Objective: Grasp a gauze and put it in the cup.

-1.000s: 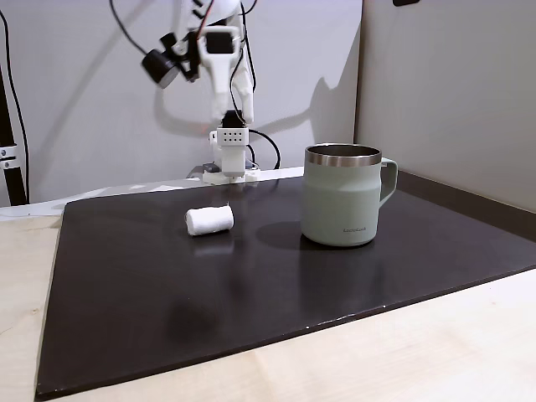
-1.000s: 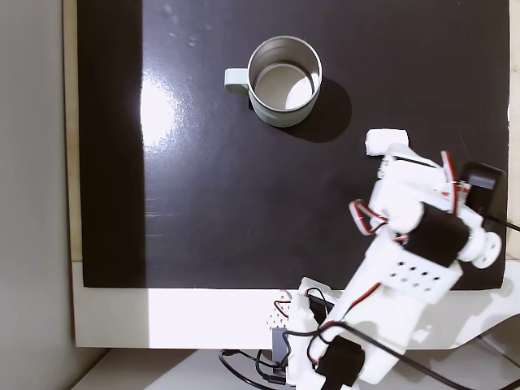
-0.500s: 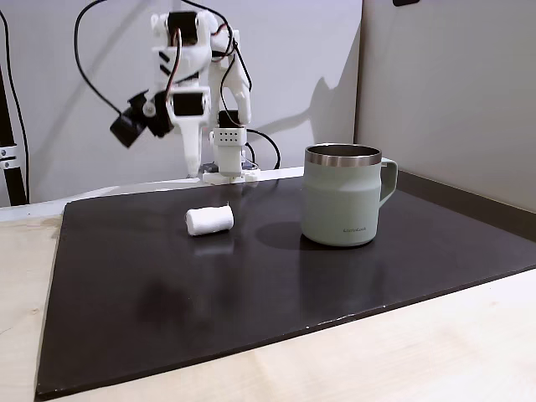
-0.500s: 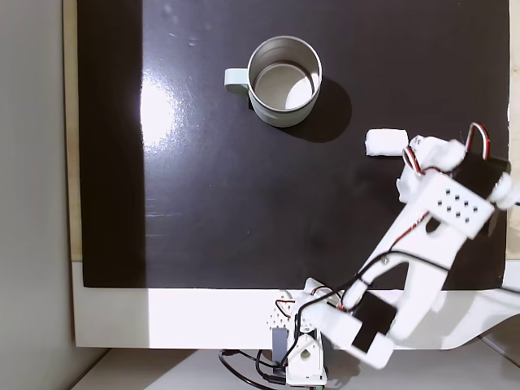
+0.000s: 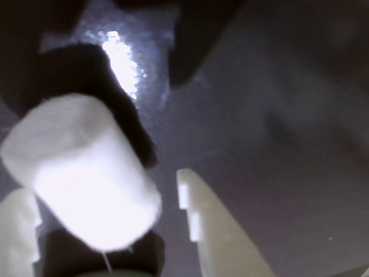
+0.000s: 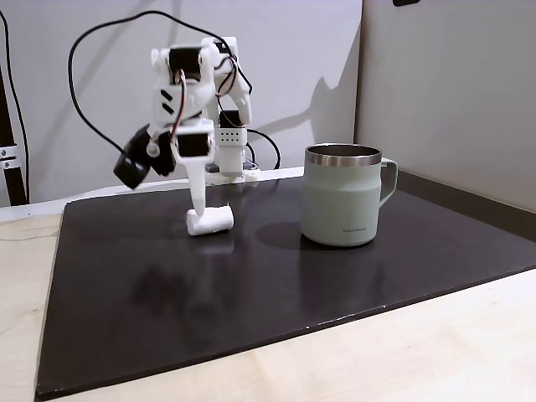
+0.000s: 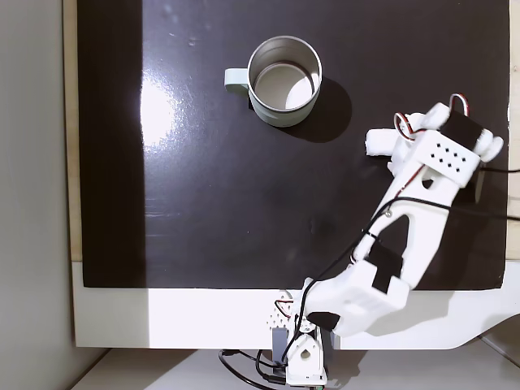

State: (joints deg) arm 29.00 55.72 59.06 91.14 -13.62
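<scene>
Gauze [image 5: 86, 173] lies between the spread gripper [image 5: 109, 213] fingers; the cup [image 6: 343, 197] logo is unreadable.

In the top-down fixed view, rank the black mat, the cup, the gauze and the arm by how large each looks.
1. Black mat, by far the largest.
2. Arm; it stands nearer the camera, so it looks bigger than it is.
3. Cup.
4. Gauze, smallest, partly hidden under the arm.
</scene>
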